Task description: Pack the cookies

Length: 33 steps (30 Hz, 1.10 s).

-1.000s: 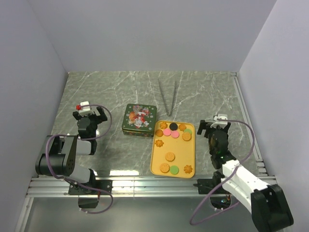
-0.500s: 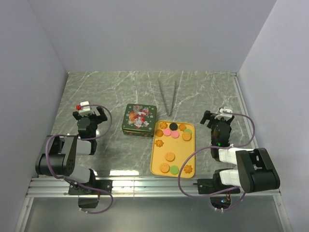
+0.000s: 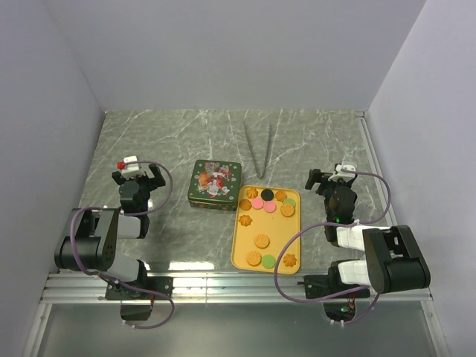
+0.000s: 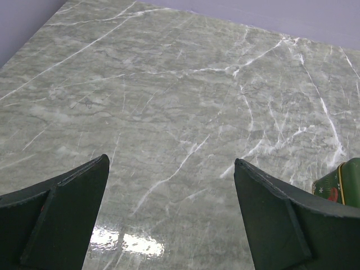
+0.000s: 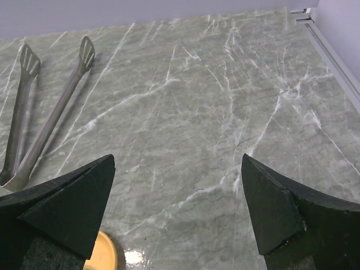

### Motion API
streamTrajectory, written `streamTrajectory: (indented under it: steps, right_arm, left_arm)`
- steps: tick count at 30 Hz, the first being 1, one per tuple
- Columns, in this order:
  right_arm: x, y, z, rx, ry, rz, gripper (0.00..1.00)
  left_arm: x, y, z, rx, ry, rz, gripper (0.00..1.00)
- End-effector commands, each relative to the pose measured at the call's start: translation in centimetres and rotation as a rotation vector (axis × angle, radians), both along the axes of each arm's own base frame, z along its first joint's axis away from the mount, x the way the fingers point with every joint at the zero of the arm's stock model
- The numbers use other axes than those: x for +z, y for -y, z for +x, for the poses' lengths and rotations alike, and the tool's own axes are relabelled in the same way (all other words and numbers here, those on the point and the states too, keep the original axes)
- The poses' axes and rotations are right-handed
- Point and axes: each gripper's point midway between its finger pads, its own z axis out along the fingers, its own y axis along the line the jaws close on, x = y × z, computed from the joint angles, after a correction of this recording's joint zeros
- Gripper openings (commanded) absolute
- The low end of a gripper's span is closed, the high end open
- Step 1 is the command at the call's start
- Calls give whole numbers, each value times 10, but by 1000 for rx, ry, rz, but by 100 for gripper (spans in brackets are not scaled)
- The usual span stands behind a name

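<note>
Top external view: thirteen cookies (image 3: pixel 262 241) lie loose in a shallow yellow tray (image 3: pixel 279 236) on the grey-green marbled table (image 3: pixel 178 137), none of them packed. Eight crowd the tray's far end, among them a dark disc, two pink ones, a green one and several tan and orange-brown pieces. A flower shape sits alone below them at the left rim, a tan round lies near the middle, and a tan round, a green disc and another flower shape line the near end. At the tray's 10 o'clock, just beside its far-left corner, a square green tin (image 3: pixel 214 184) with a festive printed lid sits closed. Metal tongs (image 3: pixel 259 147) lie at the tray's 12 o'clock, handles joined toward the tray and tips pointing away. The left gripper (image 3: pixel 136 175) rests at the tin's 9 o'clock, its jaws spread wide and holding nothing; its wrist camera catches only the tin's corner (image 4: pixel 346 183) at the right edge. The right gripper (image 3: pixel 331 178) sits at the tray's 3 o'clock near the far end, jaws likewise wide and empty.
</note>
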Motion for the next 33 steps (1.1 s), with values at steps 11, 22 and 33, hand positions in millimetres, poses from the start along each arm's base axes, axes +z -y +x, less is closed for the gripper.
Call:
streamTrajectory:
  steps: [11,22,33]
  right_arm:
    - [22,2,9,-4,68,-8,100]
    - [23,2,10,-2,69,-6,100]
    - [24,1,10,-1,72,-6,100]
  left_arm:
    - [19,2,4,-17,71,10,99]
    - [20,2,4,-15,74,12,99]
    - [19,2,4,-12,70,15,99]
